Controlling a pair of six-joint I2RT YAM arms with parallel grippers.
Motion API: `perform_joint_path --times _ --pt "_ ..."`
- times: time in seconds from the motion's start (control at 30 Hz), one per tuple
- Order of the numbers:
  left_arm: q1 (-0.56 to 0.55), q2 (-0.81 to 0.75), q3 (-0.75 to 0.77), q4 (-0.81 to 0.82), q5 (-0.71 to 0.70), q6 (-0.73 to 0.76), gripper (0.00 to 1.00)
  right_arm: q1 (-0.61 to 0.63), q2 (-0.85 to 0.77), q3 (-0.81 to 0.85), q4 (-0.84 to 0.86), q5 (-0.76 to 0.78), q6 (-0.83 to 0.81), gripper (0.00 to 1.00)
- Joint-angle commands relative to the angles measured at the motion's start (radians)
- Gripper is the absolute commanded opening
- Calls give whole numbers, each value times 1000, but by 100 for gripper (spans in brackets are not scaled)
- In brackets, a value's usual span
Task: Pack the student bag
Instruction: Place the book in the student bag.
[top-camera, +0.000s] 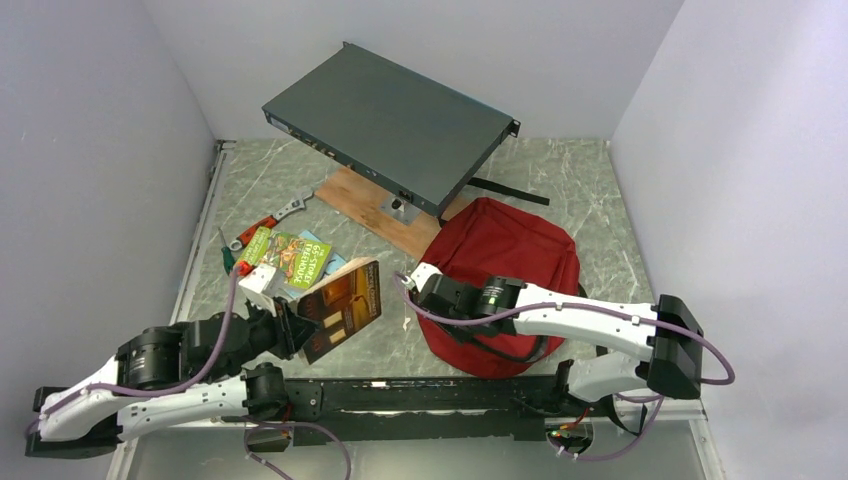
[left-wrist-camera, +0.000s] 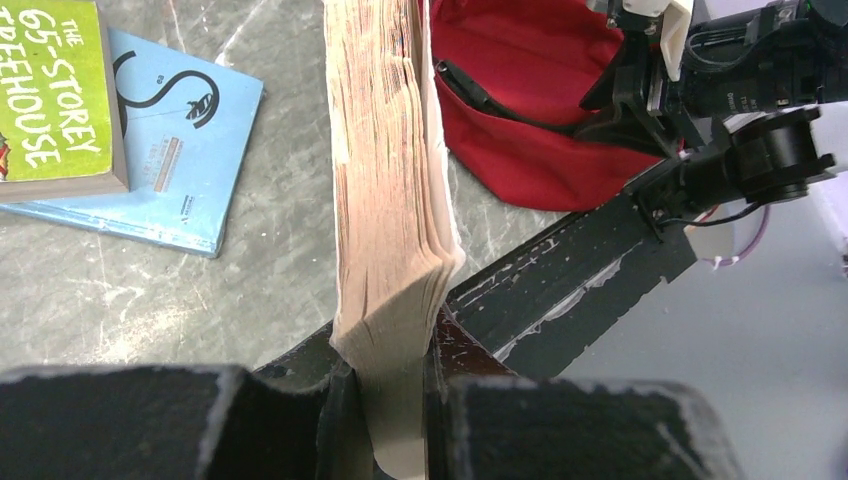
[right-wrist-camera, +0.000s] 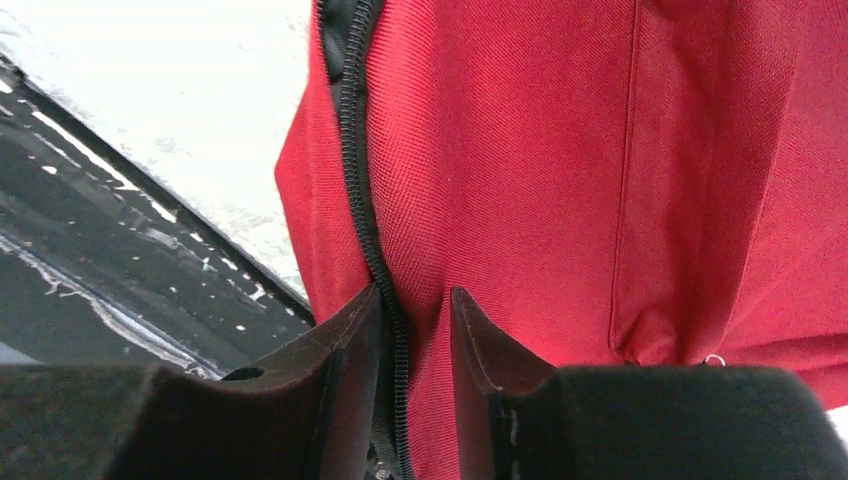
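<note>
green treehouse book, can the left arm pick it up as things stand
Probably not: the left claw is shut on a thick brown book, though the green book lies close by, uncovered.

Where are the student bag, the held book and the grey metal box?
student bag (top-camera: 505, 245): top external view, upper red fabric panel.
held book (top-camera: 345, 303): top external view, middle of its brown cover.
grey metal box (top-camera: 385, 120): top external view, centre of top face.
</note>
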Motion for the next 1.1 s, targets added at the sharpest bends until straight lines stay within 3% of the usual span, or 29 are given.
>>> perform_joint_path --times 0.0,0.2,0.23,0.3,0.47,0.73,0.87,1.07 --pt "0 61 29 49 -1 21 0 2 29 28 -57 65 -6 32" --pt "0 103 29 73 52 30 0 2 58 22 -49 104 3 36" --pt "0 104 27 80 66 29 0 2 53 18 -40 111 4 29" --pt "0 100 29 102 104 37 0 2 36 18 -19 145 14 1" --pt "0 75 68 200 156 45 0 2 -123 32 83 268 73 0" --pt "0 193 -71 525 369 -44 0 -77 -453 -117 371 173 237 0" --pt "1 261 -127 698 482 -76 0 -92 -475 -126 378 200 292 0" --pt "13 322 -150 766 640 -146 0 -114 -479 -86 358 237 320 0"
